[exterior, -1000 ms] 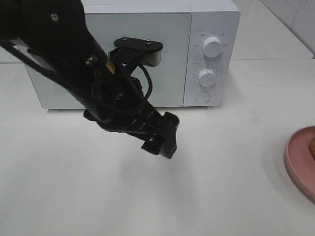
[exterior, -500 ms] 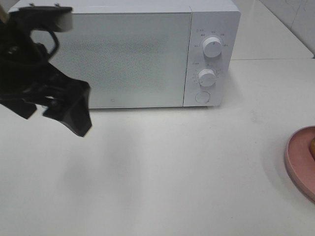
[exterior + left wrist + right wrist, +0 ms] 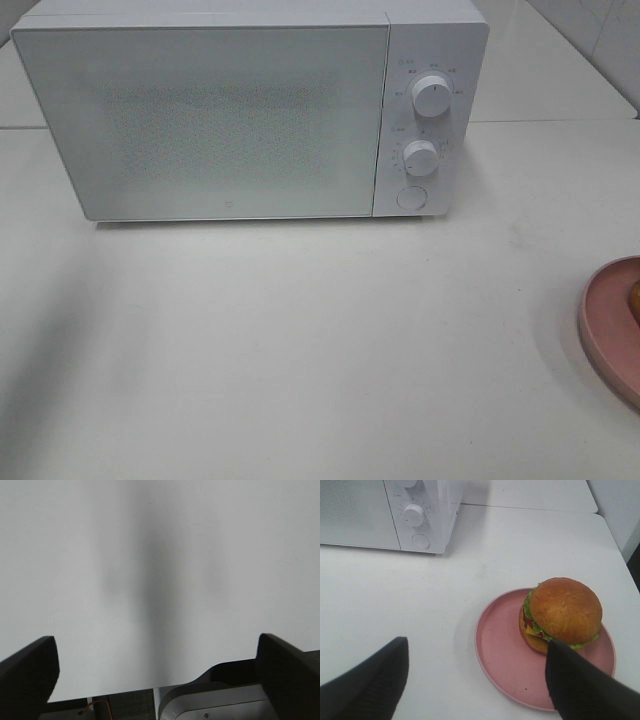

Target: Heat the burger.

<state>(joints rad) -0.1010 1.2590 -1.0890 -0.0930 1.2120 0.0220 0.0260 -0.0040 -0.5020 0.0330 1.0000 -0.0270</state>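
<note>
microwave: white, door shut | plate: pink, right table edge

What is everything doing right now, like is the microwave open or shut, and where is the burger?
microwave: door shut, standing on the table.
burger: whole, upright on the pink plate, not held.
pink plate: flat on the table, burger on it.
left gripper: open, holding nothing, over bare table.
right gripper: open, holding nothing, above the plate.

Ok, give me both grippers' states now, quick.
Left gripper: open, holding nothing, over bare table.
Right gripper: open, holding nothing, above the burger on its pink plate.
</note>
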